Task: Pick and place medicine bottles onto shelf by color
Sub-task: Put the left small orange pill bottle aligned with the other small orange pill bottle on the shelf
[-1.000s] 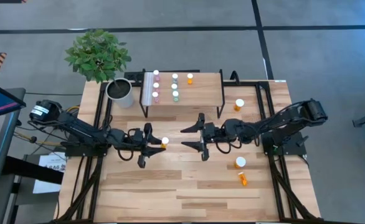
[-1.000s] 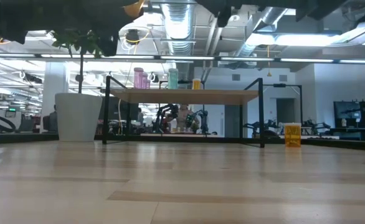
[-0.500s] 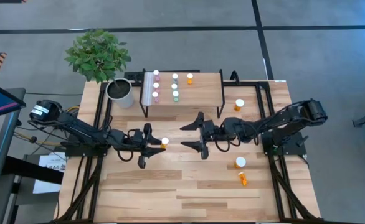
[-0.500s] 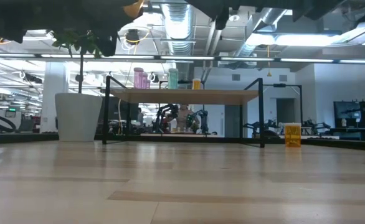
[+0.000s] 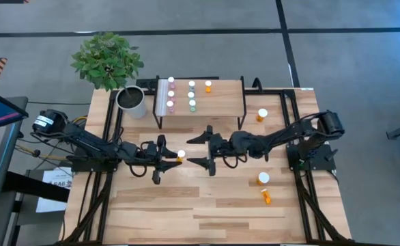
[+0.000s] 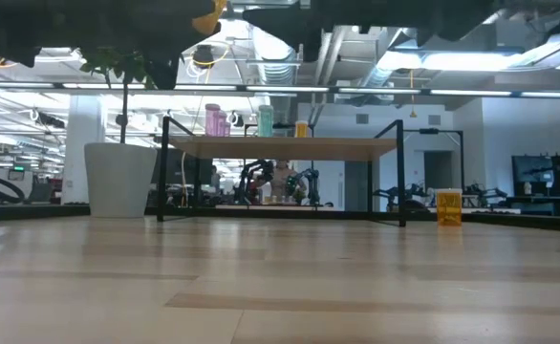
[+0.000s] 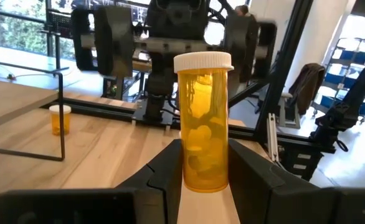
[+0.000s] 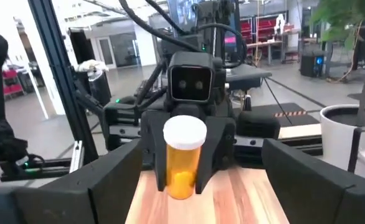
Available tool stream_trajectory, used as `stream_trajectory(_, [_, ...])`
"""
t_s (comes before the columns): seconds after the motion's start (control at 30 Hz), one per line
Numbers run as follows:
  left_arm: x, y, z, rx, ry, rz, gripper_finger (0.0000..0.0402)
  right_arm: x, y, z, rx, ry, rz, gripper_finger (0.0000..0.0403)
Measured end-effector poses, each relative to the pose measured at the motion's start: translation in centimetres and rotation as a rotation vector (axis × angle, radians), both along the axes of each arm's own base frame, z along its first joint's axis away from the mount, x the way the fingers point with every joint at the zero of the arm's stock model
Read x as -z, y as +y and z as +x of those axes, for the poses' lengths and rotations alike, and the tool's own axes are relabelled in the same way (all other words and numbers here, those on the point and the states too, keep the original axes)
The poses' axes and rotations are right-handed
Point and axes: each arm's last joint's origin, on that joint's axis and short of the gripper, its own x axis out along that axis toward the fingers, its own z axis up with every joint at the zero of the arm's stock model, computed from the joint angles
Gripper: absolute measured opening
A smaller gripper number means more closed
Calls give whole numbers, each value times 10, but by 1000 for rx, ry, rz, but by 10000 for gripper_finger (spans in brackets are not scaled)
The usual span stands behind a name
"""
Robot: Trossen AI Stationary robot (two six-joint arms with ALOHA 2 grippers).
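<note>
Left tool (image 5: 167, 158) clamped on an orange bottle (image 7: 203, 121); right tool (image 5: 201, 147), fingers spread wide, faces it just beyond.

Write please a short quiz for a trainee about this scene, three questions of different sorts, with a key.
1. True or false: the left gripper is shut on an orange bottle.
2. How do the jaws of the right gripper stand? A) shut on a bottle B) open, facing the left gripper C) out of view
3. Fill in: the loose orange bottles on the table lie on the ____ arm's side.

Key: 1 true; 2 B; 3 right.
</note>
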Motion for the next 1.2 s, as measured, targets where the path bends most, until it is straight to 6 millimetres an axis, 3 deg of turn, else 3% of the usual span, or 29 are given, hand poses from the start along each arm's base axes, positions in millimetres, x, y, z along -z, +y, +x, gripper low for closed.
stream_trajectory(0.9, [0, 3, 0, -79, -2, 38, 98, -6, -12, 2, -10, -70, 105, 337])
stream_trajectory(1.2, [-1, 2, 0, -65, -5, 32, 98, 10, -8, 30, -34, -18, 89, 337])
